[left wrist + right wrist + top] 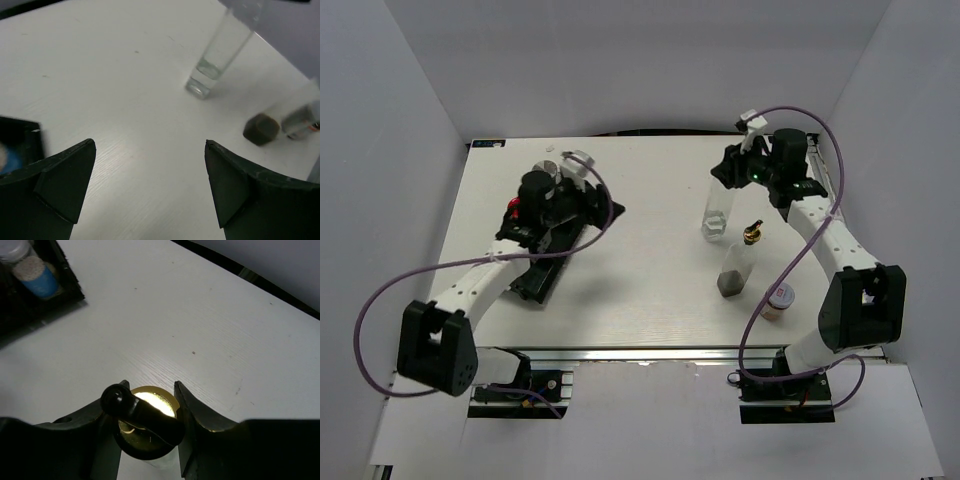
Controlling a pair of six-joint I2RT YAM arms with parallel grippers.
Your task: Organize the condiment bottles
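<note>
My right gripper [727, 175] is shut on the gold cap of a tall clear gold-spouted bottle [716, 215]. In the right wrist view the fingers [192, 420] press either side of that cap [150, 402]. The bottle's base is at or just above the table. A second gold-spouted bottle [738, 265] with dark contents stands nearer. A short silver-lidded jar [778, 301] stands at the front right. My left gripper [588, 200] is open and empty over the tray's right edge [150, 185]. A silver-lidded jar [576, 160] and a red-lidded jar [514, 208] sit in the tray.
The black divided tray [542, 275] lies slantwise on the left half of the table, mostly under my left arm. Its corner shows in the left wrist view [20, 142]. A blue-labelled jar [37, 275] sits in it. White walls enclose the table.
</note>
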